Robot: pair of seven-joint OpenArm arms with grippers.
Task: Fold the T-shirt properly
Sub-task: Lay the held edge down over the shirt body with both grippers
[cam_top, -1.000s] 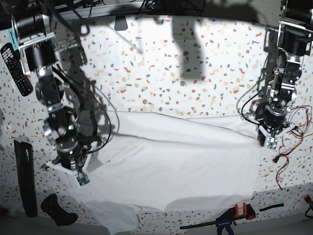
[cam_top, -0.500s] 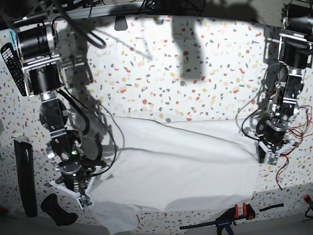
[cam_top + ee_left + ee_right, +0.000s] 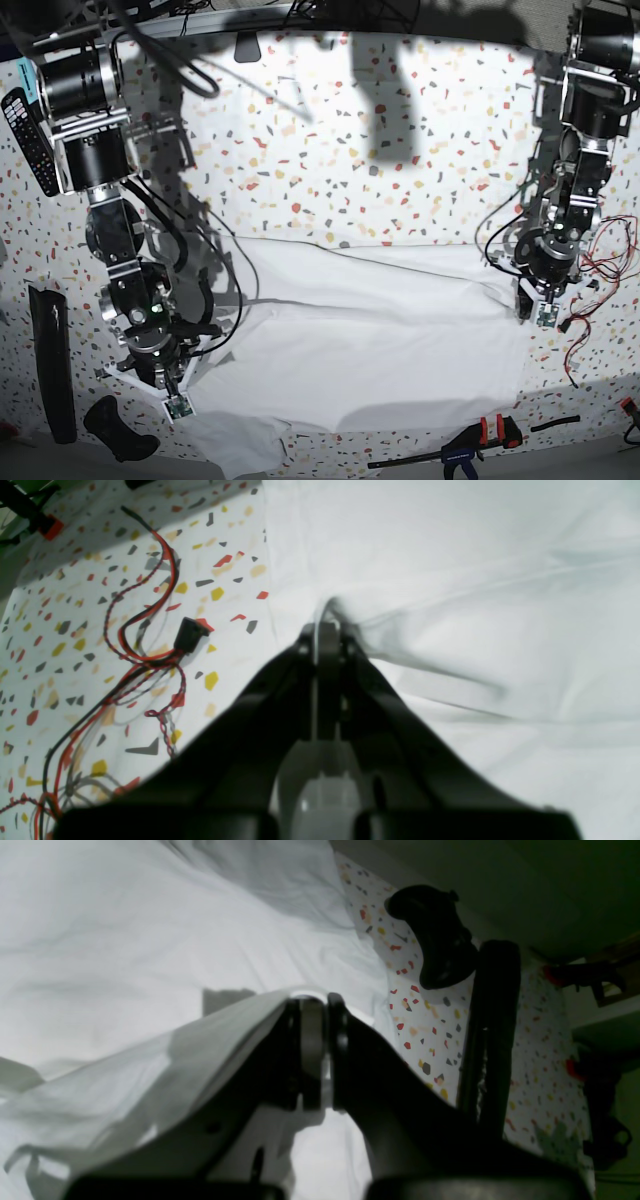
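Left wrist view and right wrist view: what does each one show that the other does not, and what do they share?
Only the left wrist view shows the left gripper, shut on a pinch of cloth, and the red and black wires on the table.

Only the right wrist view shows the right gripper, shut on a lifted cloth edge, a black controller and a long black object.

Both show the T-shirt and the speckled table.

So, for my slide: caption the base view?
Both arms pinch opposite edges of the white T-shirt spread on the speckled table.
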